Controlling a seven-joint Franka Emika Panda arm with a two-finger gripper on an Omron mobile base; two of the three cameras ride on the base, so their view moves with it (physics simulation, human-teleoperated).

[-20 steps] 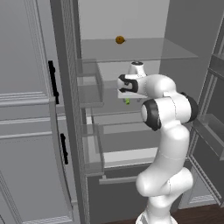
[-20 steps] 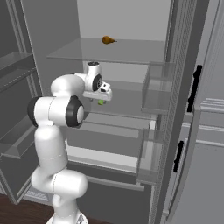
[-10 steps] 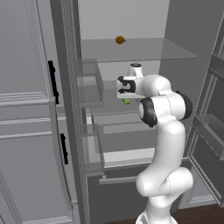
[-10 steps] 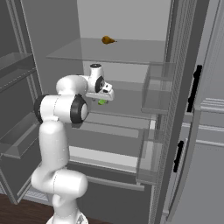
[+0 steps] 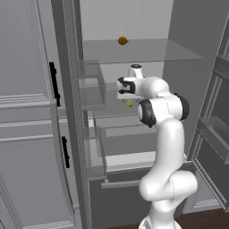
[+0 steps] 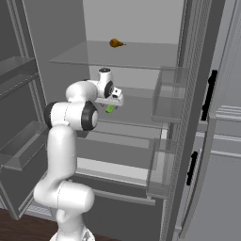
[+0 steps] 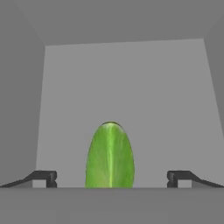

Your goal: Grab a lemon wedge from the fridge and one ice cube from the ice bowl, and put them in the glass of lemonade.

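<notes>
Grey walls of the open fridge (image 5: 179,27) framed everything, with pale glass shelves stepping up the cavity and clear bins lining the doors swung out to either side. On the top shelf (image 6: 141,54) sat a small brownish-orange pear (image 5: 122,40), well above the work and no part of it.

The arm reached in over the middle shelf (image 7: 122,87), and the gripper (image 5: 126,95) hung just above the shelf with its jaws spread wide and nothing held between them. In the hand view the two dark tips (image 7: 46,177) stood far apart at the bottom edge. Between them, almost exactly centred, lay the wedge (image 7: 110,155), which rendered green with pale veins rather than yellow. It appeared as a narrow oval whose long axis ran straight away from the camera, along the line of approach and so across the line on which the fingers would close. From both base views the same small green piece (image 6: 109,108) showed directly under the hand, very close, though contact could not be confirmed.

Judging from that, the wedge lay directly ahead of the gripper and square to it, so the coming move needed little sideways correction. A short advance should bring the tips down either side of the narrow width, then a close. The risk seemed to be the piece's smallness against such a wide opening, since a slight offset could nudge it along the glass.
</notes>
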